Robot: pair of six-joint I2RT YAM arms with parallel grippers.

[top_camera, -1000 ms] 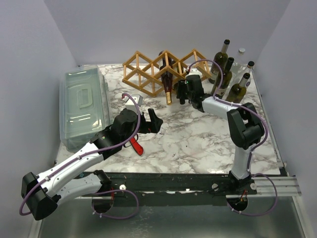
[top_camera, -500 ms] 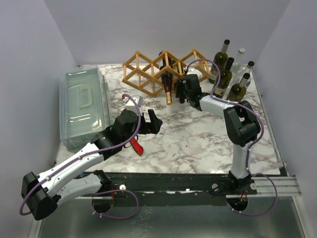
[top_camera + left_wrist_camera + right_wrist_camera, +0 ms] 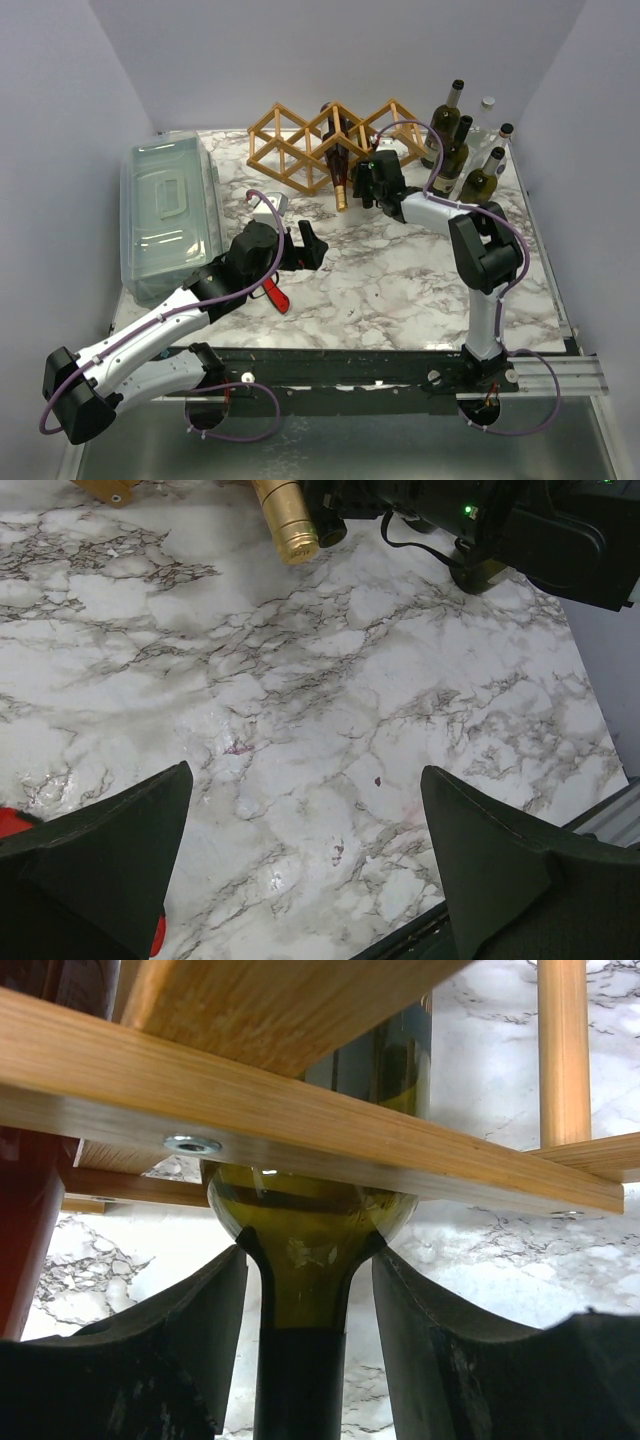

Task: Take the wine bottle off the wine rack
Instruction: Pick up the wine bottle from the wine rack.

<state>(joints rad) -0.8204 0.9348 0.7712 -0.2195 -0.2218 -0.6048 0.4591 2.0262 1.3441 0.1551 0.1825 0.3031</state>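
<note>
The light wooden wine rack (image 3: 300, 150) stands at the back of the marble table. An olive-green wine bottle (image 3: 305, 1230) with a black capsule lies in one cell under a rack slat (image 3: 330, 1135), neck pointing out. My right gripper (image 3: 308, 1260) straddles that neck just below the shoulder. Its fingers (image 3: 190, 1320) stand on either side, with a thin strip of marble showing between each finger and the glass. From above, the right gripper (image 3: 372, 180) hides this bottle. My left gripper (image 3: 305, 770) hangs wide open over bare marble near the table's middle (image 3: 312, 245), holding nothing.
A second dark bottle with a gold foil top (image 3: 339, 180) lies in the neighbouring cell, just left of my right gripper. Several upright bottles (image 3: 460, 150) stand at the back right. A lidded clear bin (image 3: 170, 215) and a red-handled tool (image 3: 275, 295) lie on the left.
My right gripper has pushed a little further toward the rack and its jaws have narrowed around the bottle neck. The left arm has stayed where it was.
</note>
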